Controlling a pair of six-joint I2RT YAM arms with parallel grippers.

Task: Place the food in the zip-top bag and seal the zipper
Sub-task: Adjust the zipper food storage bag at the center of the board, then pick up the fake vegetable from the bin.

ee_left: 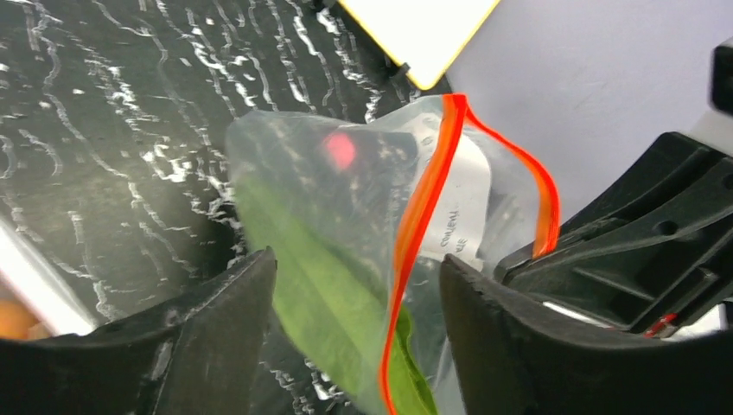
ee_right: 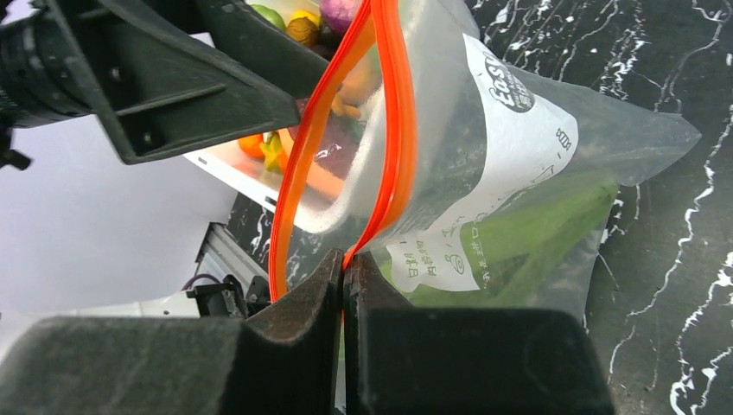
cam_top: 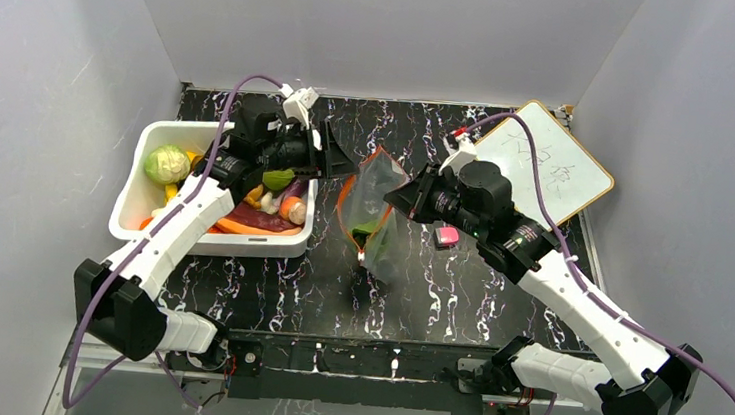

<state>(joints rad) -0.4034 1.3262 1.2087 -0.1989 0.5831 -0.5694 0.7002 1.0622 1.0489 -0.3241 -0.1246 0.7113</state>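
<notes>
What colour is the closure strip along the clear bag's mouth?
The zipper is red-orange, clearest in the right wrist view.

The left arm [cam_top: 176, 226] rises from the near edge at the left and folds at an elbow by the near-left corner. From there it stretches forward and rightward, its wrist ending left of the bench's middle, with the left jaws spread wide and pointing right. The right arm [cam_top: 577, 291] mirrors it from the near-right corner, reaching forward and leftward to the middle. There the right jaws are pressed together, pinching the zipper [ee_right: 399, 130] between their tips.
</notes>
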